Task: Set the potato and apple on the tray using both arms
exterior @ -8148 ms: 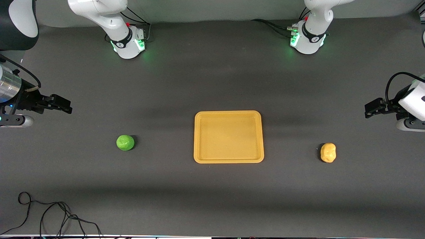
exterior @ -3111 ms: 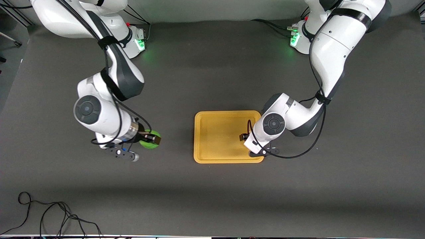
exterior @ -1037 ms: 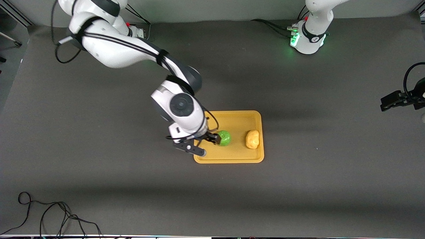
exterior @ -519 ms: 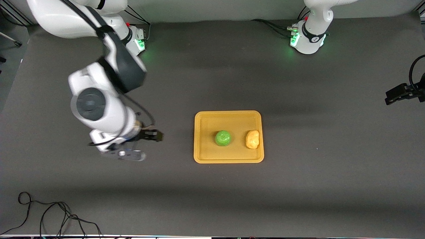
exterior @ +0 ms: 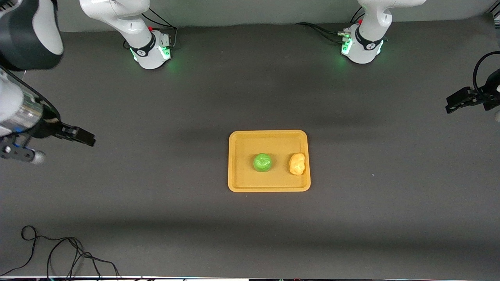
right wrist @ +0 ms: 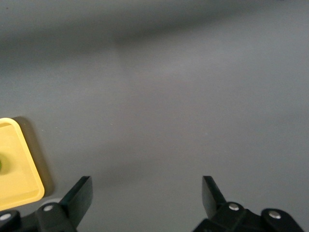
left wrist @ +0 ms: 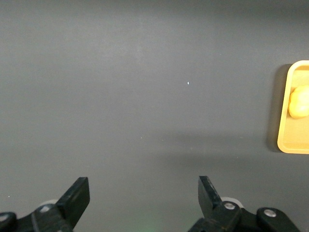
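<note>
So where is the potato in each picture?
Front view: the potato lies on the tray, beside the apple, toward the left arm's end.
Left wrist view: a slice of the potato shows at the picture's edge, on the tray.
Right wrist view: the potato is not in it; only a tray corner shows.
Shared landmark: the tray.

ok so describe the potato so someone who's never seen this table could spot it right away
Find the yellow-orange tray in the middle of the dark table. Two small things lie in it side by side, apart; the potato is the one by the rim toward the left arm's end. It is lumpy, oblong and yellow-tan, while the apple beside it is round and bright green.
</note>
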Motion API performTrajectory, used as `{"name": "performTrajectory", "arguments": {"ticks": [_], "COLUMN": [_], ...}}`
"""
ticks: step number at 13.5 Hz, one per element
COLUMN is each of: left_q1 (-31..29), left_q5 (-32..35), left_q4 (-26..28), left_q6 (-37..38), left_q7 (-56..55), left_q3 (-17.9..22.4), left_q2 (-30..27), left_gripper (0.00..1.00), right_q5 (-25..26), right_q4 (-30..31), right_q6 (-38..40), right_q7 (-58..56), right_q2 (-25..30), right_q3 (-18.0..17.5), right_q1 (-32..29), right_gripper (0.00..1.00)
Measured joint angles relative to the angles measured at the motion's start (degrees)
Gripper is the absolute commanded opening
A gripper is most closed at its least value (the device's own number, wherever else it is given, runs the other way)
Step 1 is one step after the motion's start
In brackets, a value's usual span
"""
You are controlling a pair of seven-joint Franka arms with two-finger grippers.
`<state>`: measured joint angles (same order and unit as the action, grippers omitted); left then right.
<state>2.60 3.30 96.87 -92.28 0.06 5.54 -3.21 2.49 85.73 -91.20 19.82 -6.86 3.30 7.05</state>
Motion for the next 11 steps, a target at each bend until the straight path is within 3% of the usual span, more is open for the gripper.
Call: {"name": "performTrajectory", "arguments": {"ticks": [4, 6, 11], "left_q1": [0.7, 1.3, 1.9], "left_q5": [-0.2, -0.2, -0.2], "left_q4": [1.0, 1.1, 1.7], "left_q6": [0.0, 0.0, -0.1], "left_q7": [0.2, 0.2, 0.2], "left_q3": [0.0, -0.7, -3.3], "left_q2": [-0.9, -1.5, -2.2], "left_gripper": [1.0, 1.0, 1.0], "right_q5": [-1.9, -5.1, -5.7], "right_q4": [3.8, 4.3, 4.9], "right_q6": [-0.8, -1.2, -3.2], "right_q7": [-2.3, -2.6, -2.7], "right_q2": [3.7, 3.6, 3.6], "right_q3": [3.1, 3.1, 1.3], "right_q1": [0.2, 0.3, -1.0], "right_gripper": [1.0, 1.0, 1.0]}}
